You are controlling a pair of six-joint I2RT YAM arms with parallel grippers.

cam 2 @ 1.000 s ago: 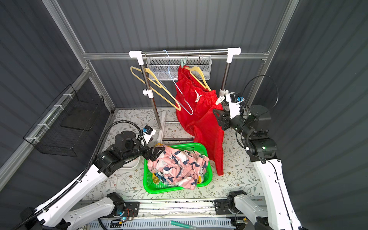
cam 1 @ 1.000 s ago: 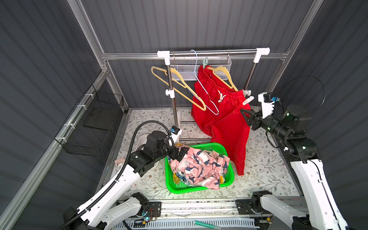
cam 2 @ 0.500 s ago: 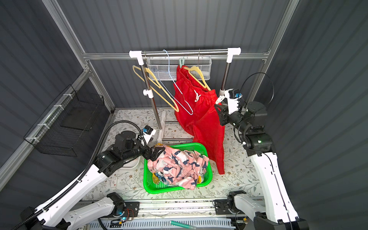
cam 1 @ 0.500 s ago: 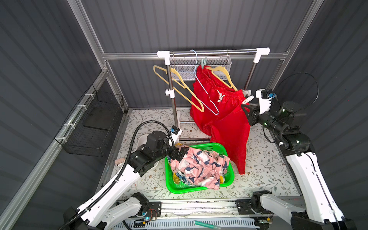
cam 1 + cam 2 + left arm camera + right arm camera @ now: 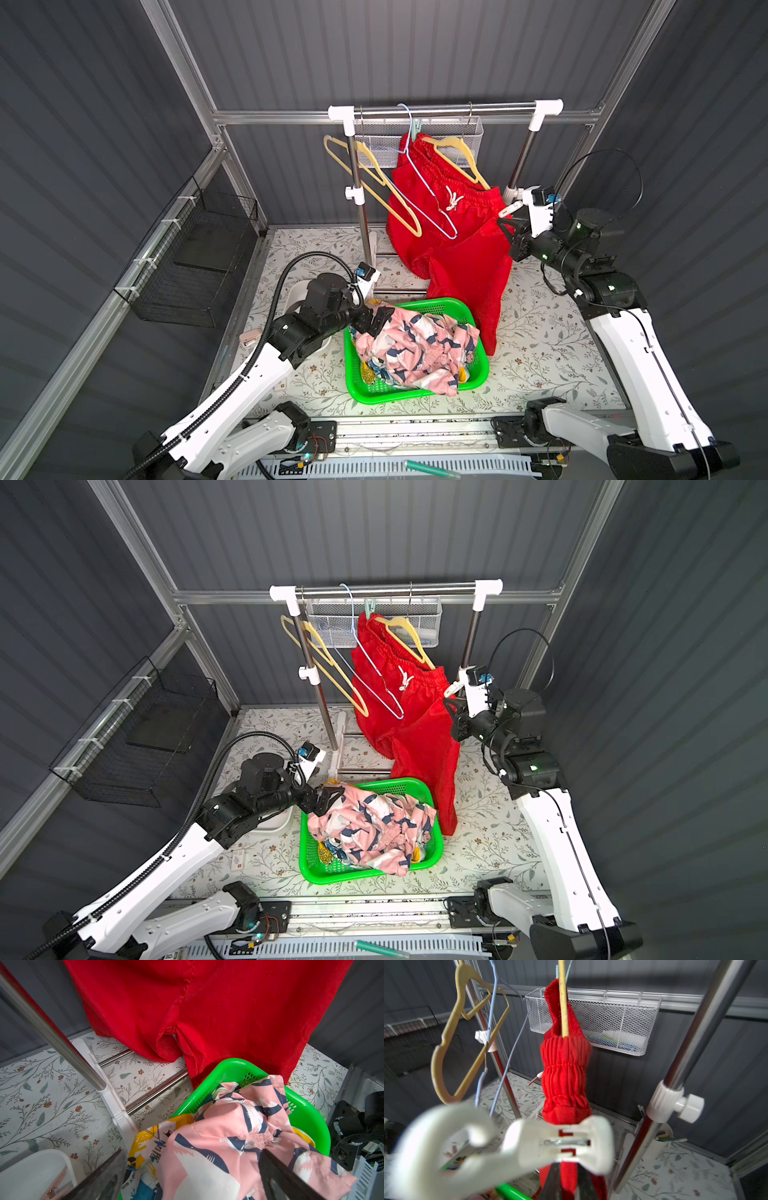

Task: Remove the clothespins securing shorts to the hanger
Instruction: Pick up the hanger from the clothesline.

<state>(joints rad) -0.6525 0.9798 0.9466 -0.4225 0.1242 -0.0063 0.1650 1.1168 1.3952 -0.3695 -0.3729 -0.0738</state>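
Observation:
Red shorts (image 5: 449,249) (image 5: 415,729) (image 5: 564,1068) hang tilted on a yellow hanger (image 5: 453,145) on the rail. A mint clothespin (image 5: 417,124) (image 5: 369,604) pins their upper end. At their lower end sits a white hooked clothespin (image 5: 509,210) (image 5: 453,686) (image 5: 560,1142). My right gripper (image 5: 508,219) (image 5: 566,1165) is shut on that pin, its tips hidden behind it. My left gripper (image 5: 376,318) (image 5: 191,1153) hangs open and empty over pink bird-print shorts (image 5: 415,345) (image 5: 228,1136) and white yellow-blue print shorts (image 5: 145,1147) in the green basket (image 5: 478,365).
One bare yellow hanger (image 5: 365,166) and a blue wire hanger (image 5: 428,203) hang beside the red shorts. A white mesh basket (image 5: 374,145) hangs behind them. A white tub (image 5: 31,1167) holding a pink clothespin (image 5: 56,1184) stands under my left arm. A black wire basket (image 5: 195,257) is on the left wall.
My right gripper moved in toward the rack to the white clothespin and closed on it. The left arm has not moved.

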